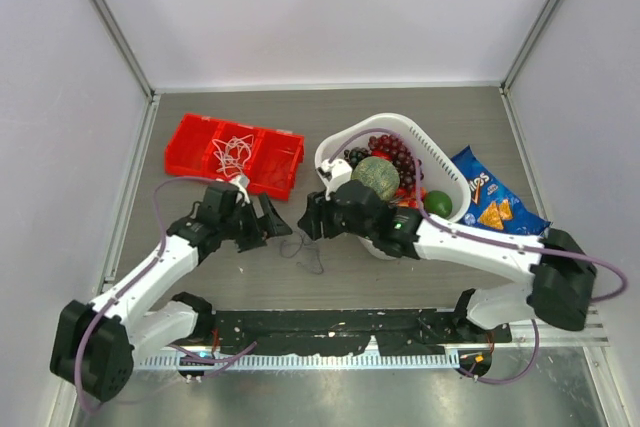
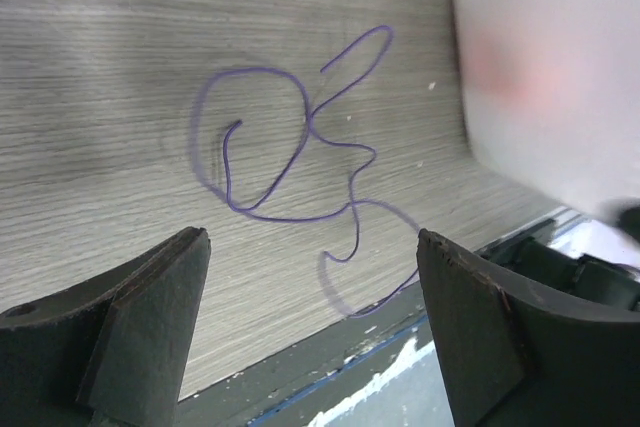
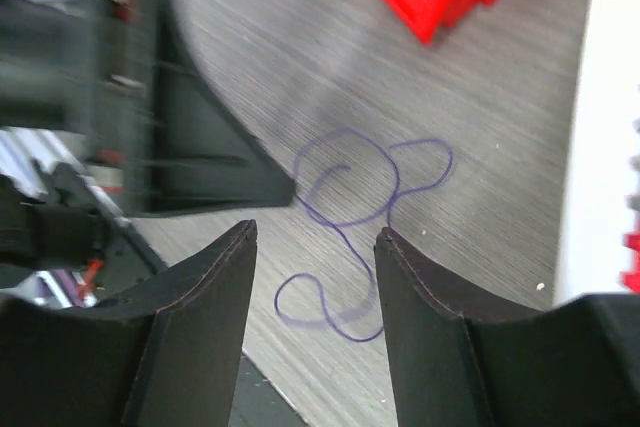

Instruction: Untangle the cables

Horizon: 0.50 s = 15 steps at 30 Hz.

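a grey wood-grain table (image 1: 250, 112) sits boxed in by plain white panels: a back wall (image 1: 330, 7) behind the table, a left wall (image 1: 50, 97) and a right wall (image 1: 600, 67) at its sides. grey metal posts (image 1: 110, 17) rise from the table's two far corners. along its near edge runs a black strip (image 1: 330, 332), with brushed steel sheet (image 1: 330, 397) just beyond. the light is soft and even, so shadows on the table are faint

White arm links (image 1: 150, 282), black joints (image 1: 562, 282), dark wedge-shaped gripper fingers (image 2: 140, 327), thin purple hoses (image 1: 158, 209), small green light (image 1: 397, 226)

place: robot lab cell | cues: white enclosure walls (image 1: 330, 17), black arm-mounting rail (image 1: 330, 332), wood-grain table (image 1: 260, 282)
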### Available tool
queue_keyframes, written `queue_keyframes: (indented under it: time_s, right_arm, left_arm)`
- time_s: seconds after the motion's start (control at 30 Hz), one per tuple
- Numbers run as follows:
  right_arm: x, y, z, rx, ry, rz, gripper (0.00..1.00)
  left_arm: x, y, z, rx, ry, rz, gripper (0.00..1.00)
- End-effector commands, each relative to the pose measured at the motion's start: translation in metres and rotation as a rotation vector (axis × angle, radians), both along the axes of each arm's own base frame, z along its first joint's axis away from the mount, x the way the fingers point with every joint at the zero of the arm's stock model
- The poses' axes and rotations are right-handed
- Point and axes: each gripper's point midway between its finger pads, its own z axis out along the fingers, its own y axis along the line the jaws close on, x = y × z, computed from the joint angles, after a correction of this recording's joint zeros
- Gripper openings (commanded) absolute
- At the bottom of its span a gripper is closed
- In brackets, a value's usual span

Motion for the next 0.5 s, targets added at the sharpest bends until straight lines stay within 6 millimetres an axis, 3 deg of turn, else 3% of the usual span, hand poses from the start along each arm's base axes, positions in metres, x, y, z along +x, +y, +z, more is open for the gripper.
queue_keyframes:
  time_s: [0.0, 0.17, 0.47]
  right_arm:
    - [-0.004, -0.016, 0.062, 0.106, -0.094, -0.017, 0.57]
    - [-0.008, -0.043, 0.097, 0.161, -0.167, -0.061, 0.59]
    - [-0.013, -0.072, 0.094, 0.177, -0.190, -0.118, 0.60]
  left_arm:
    - [0.016, -0.010, -0.004, 0.114, -0.056, -0.015, 0.88]
    - [0.019, -0.022, -0.018, 0.310, -0.060, -0.062, 0.86]
    - [0.013, -0.025, -0.035, 0.585, 0.000, 0.026, 0.92]
